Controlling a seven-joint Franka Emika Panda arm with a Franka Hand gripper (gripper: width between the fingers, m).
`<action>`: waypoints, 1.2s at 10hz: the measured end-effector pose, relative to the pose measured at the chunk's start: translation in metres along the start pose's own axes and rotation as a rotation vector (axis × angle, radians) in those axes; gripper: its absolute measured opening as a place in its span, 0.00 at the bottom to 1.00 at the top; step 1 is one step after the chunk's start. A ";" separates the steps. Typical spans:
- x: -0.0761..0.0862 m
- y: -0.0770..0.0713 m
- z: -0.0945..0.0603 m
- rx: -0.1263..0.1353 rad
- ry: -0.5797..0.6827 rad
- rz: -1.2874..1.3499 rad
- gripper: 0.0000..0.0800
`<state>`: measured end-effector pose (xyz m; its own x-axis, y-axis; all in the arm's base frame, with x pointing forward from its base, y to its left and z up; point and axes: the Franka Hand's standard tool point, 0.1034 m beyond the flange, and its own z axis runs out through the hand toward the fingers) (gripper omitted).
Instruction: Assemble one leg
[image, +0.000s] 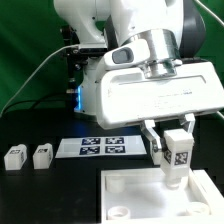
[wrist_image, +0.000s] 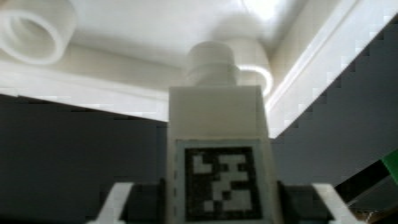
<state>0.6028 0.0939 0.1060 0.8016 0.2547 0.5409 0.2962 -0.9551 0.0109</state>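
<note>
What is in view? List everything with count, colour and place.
held leg: 1, white with black tag, upright at a tray corner, exterior view's right
loose legs: 2, white, on the table, exterior view's left
tray: 1, white, front of table
marker board: 1, white with black tags, between loose legs and held leg
table: 1, black
arm: 1, white, above
tool: 1, shut on held leg
</note>
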 end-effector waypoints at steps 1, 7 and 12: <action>0.006 -0.002 0.003 0.004 0.005 0.001 0.36; 0.022 -0.016 0.028 0.028 0.007 0.008 0.36; 0.014 -0.022 0.028 0.023 0.036 0.002 0.36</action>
<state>0.6219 0.1229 0.0903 0.7831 0.2468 0.5708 0.3067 -0.9517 -0.0093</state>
